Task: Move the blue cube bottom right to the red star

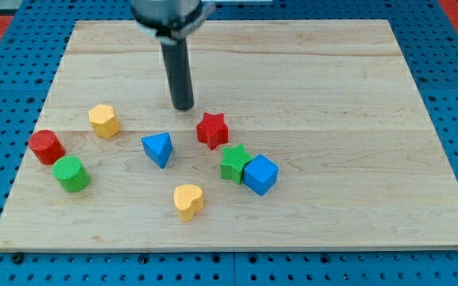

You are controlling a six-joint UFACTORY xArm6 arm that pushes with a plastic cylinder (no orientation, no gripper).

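step: approach | my tip up-left of red star | blue cube bottom-right, touching green block | hand: none, bare rod | next: round toward cube

The arm's end shows as a straight dark rod, round in section and charcoal grey to black, with a faint lighter sheen running down one side. Its lower end, my tip, is cut off blunt and flat. At the view's top the rod enters a wider, dark, rounded collar, cropped by the frame edge.
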